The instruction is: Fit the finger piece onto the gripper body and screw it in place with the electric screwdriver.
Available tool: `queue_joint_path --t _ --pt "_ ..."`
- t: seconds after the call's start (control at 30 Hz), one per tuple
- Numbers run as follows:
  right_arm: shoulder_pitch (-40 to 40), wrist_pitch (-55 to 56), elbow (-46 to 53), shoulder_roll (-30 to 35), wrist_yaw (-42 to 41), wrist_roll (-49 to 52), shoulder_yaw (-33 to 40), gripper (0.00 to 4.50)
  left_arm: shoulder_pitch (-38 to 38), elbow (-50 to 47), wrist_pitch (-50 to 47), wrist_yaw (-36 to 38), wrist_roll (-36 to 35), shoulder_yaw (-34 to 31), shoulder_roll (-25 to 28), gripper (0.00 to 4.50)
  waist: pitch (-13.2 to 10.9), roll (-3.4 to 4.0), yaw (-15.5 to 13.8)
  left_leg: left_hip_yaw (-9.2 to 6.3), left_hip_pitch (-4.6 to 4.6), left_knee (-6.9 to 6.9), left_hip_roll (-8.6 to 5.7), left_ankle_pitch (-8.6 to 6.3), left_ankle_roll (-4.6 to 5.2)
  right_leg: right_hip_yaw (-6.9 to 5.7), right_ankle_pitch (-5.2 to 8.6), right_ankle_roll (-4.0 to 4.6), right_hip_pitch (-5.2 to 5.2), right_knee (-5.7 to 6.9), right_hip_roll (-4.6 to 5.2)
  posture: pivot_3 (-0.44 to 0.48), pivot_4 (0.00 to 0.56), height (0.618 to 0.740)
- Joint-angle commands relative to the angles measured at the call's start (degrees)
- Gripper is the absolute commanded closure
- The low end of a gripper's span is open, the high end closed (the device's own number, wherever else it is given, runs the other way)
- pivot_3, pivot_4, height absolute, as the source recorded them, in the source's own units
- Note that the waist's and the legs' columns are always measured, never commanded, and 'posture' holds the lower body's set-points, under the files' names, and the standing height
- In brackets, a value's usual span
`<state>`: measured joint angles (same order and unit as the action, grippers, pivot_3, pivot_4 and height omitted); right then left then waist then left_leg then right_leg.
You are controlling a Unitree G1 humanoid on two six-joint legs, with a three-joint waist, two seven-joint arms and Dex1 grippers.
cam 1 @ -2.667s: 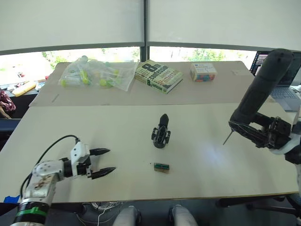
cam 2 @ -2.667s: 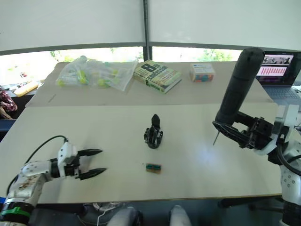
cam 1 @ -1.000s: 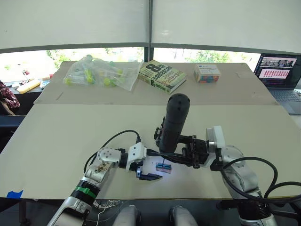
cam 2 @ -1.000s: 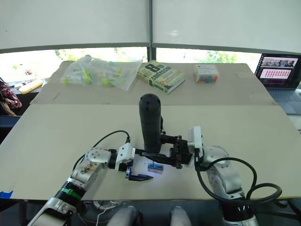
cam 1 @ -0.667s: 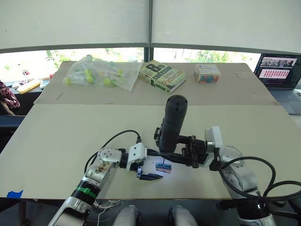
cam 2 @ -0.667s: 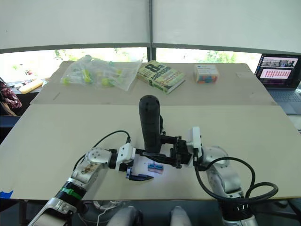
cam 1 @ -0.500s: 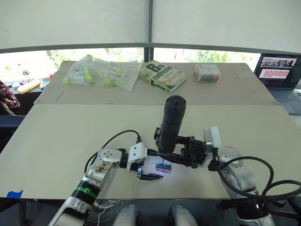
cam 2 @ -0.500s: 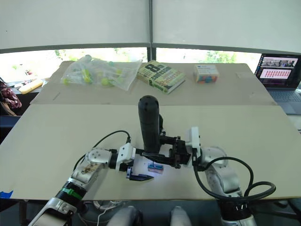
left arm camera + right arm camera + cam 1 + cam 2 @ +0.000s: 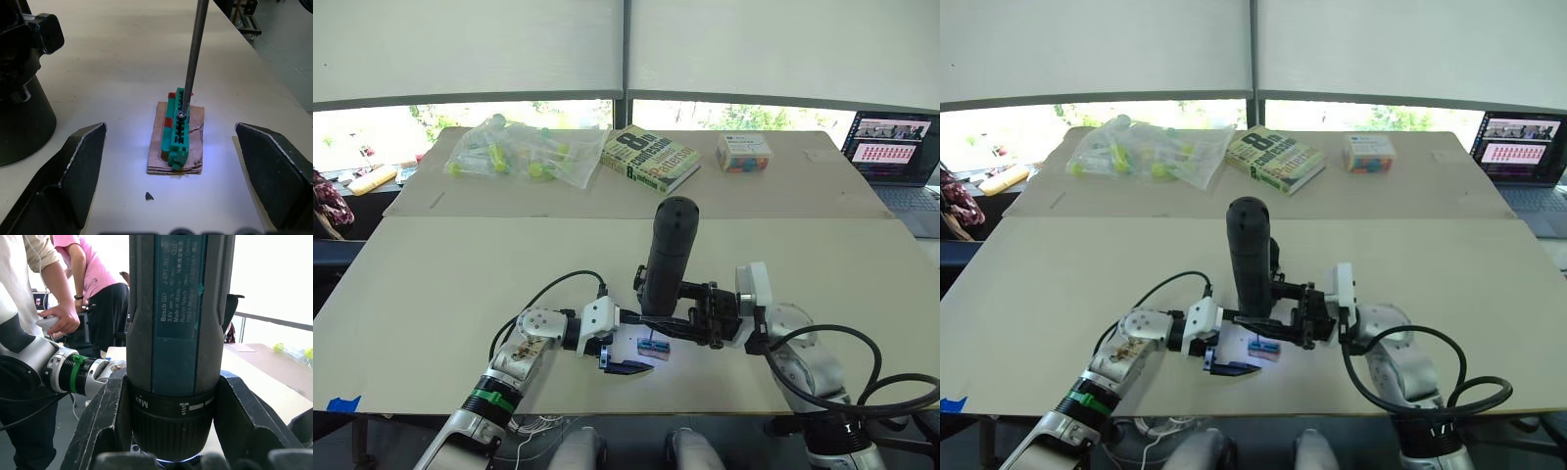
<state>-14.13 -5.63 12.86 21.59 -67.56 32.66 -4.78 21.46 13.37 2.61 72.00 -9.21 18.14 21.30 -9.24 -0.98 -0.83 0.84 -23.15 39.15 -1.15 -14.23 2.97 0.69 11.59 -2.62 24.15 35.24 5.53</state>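
Near the table's front edge our right gripper [image 9: 168, 450] clamps the screwdriver [image 9: 668, 255], bit on the green block [image 9: 178, 128]; left gripper [image 9: 178, 186] open around it. Gripper body [image 9: 22, 83] sits beside. A tilted bit could slip off the screw.

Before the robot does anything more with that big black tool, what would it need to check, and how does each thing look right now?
1. Electric screwdriver firmly held in right claw: ok.
2. Bit tip seated on a screw in the green block: ok, it touches one.
3. Left claw open, straddling the block without touching: ok.
4. Gripper body upright beside the block: ok.
5. Finger piece fitted on the body: cannot tell.
6. People standing clear of the arms: cannot tell.
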Motion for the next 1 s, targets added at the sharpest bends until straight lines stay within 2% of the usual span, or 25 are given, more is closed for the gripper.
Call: queue_joint_path --t 0.03,1.0 --pt "-1.14 2.19 1.07 0.27 -0.26 1.37 2.13 2.60 -1.22 0.01 -0.66 0.10 0.44 1.79 -0.41 0.05 0.00 0.00 -0.02 0.00 0.00 0.00 0.00 0.00 0.00 0.00 0.00 0.00 0.00 0.00 0.00 0.000 0.150 0.740" --pt "0.25 1.08 1.17 1.18 -1.08 0.71 1.17 2.60 -1.86 -0.46 -0.95 -0.23 0.66 2.19 -0.34 0.05 0.00 0.00 0.03 0.00 0.01 0.00 0.00 0.00 0.00 0.01 0.00 0.00 0.00 0.01 0.00 0.000 0.150 0.740"
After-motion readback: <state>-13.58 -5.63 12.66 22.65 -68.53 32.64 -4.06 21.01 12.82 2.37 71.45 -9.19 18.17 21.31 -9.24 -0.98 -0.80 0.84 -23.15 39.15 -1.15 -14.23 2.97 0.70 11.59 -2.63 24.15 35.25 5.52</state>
